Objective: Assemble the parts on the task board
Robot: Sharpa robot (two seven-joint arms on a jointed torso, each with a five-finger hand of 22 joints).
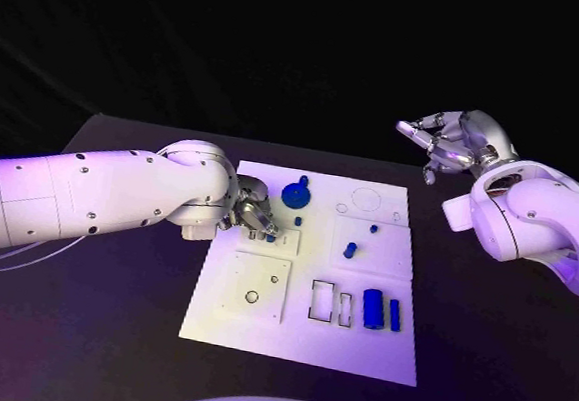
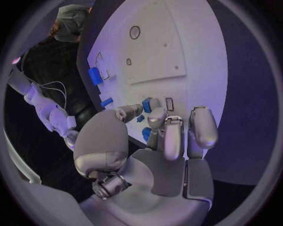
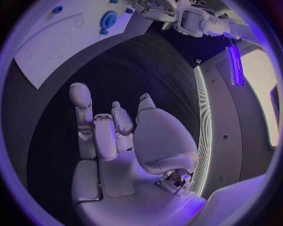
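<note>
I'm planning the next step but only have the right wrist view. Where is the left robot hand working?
Observer: The left robot hand is over the board's left side, fingertips down by small blue pieces.
Operator: Holding one?
Observer: Can't tell; a blue piece shows between its fingers, but the grip is unclear.
Operator: What's at the board's near end?
Observer: Two blue blocks lie beside two rectangular outlines.
</note>
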